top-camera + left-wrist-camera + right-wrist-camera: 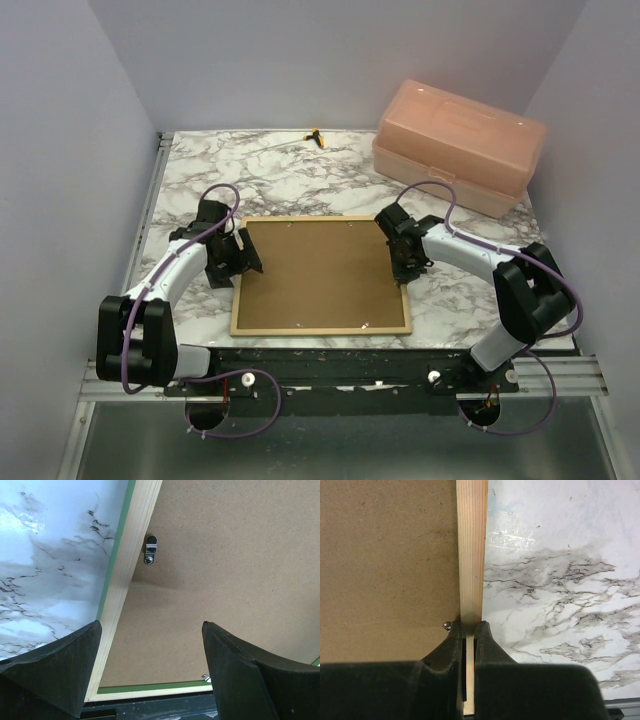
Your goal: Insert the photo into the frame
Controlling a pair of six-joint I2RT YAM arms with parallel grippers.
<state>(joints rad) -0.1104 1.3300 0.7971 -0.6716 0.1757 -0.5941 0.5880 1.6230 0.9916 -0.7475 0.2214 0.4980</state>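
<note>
Brown backing board (320,275) in frame (320,329), pink box (460,140) behind, left jaws apart, right jaws together

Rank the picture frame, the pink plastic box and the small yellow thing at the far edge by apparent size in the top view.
1. The frame, largest.
2. The pink plastic box, though it sits farther from the camera.
3. The small yellow thing, tiny.

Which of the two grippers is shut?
The right gripper: its fingers are pressed together over a wooden rail of the frame, while the left gripper has its fingers spread wide apart.
</note>
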